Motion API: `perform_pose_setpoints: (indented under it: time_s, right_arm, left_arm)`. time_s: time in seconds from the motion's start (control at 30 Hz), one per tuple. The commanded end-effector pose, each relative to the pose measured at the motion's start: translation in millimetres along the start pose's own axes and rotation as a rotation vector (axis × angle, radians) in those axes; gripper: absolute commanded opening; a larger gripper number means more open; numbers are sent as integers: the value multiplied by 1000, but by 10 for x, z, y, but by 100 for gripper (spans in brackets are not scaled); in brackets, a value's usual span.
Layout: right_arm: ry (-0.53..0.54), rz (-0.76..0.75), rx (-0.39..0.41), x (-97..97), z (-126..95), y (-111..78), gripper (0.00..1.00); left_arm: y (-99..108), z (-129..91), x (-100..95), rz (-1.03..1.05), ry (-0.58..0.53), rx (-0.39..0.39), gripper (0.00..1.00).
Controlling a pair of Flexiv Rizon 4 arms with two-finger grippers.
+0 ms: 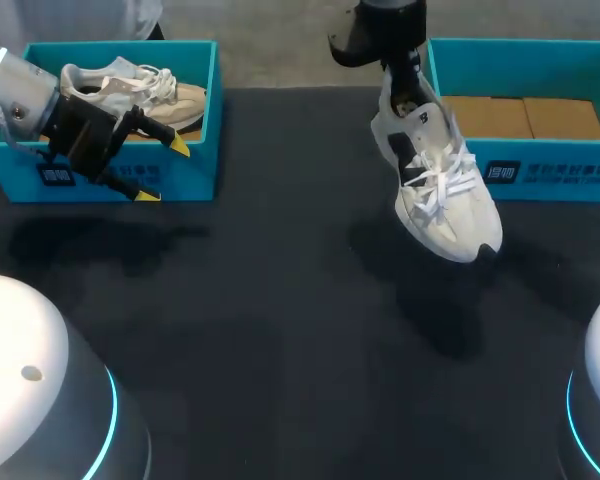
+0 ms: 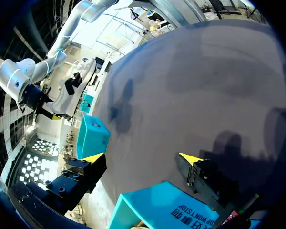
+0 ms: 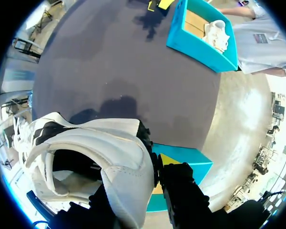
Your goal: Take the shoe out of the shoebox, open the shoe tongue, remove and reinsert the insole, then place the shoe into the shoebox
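Shoe (image 1: 435, 180) hangs toe-down beneath our right gripper (image 3: 152, 167), clamped by its heel collar, the shoebox (image 1: 580, 190) just beside it. We should set the sole flat on the table (image 1: 280, 300) before letting go. Our left gripper (image 2: 142, 160) stands wide, holding nothing.

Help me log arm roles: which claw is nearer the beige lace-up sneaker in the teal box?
Left. The left claw hangs open at the teal cardboard box, near the beige lace-up sneaker; the right claw is across the table, shut on a white-and-black sneaker.
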State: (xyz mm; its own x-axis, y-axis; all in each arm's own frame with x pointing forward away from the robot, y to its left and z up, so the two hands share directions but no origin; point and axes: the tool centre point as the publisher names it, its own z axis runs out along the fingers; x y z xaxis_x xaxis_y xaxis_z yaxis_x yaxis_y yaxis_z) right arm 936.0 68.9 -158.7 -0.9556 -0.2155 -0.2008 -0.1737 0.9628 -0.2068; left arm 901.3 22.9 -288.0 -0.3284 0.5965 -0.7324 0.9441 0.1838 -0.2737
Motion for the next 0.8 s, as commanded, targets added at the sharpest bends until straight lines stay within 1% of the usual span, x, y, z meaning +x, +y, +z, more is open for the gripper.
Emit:
perform_pose_setpoints:
  time_s: [0.03, 0.13, 0.17, 0.27, 0.4, 0.43, 0.5, 0.53, 0.67, 0.8]
  right_arm:
    - [5, 12, -1, -60, 38, -83, 0]
    - [11, 28, -8, -146, 68, -331, 0]
    - [19, 45, -6, -176, 67, -460, 0]
    - [19, 51, 0, -235, 42, -741, 0]
    - [6, 40, -9, -322, 25, -1064, 0]
    - [-1, 29, -25, -353, 30, -1151, 0]
    - [5, 34, 5, -415, 59, -1306, 0]
    - [4, 34, 0, -430, 65, -1357, 0]
    - [-8, 33, -20, -559, 140, -1721, 0]
    - [-11, 31, -14, -731, 209, -2028, 0]
  left_arm:
    - [-13, -2, -2, 0, 3, -3, 100]
    - [-13, -2, -2, 0, 3, -3, 100]
    - [-13, -2, -2, 0, 3, -3, 100]
    - [-13, -2, -2, 0, 3, -3, 100]
    - [-13, -2, -2, 0, 3, -3, 100]
    - [-13, -2, -2, 0, 3, -3, 100]
    - [-13, -2, -2, 0, 3, -3, 100]
    - [-13, -2, -2, 0, 3, -3, 100]
    - [-13, -2, -2, 0, 3, -3, 100]
    - [-13, -2, -2, 0, 3, -3, 100]
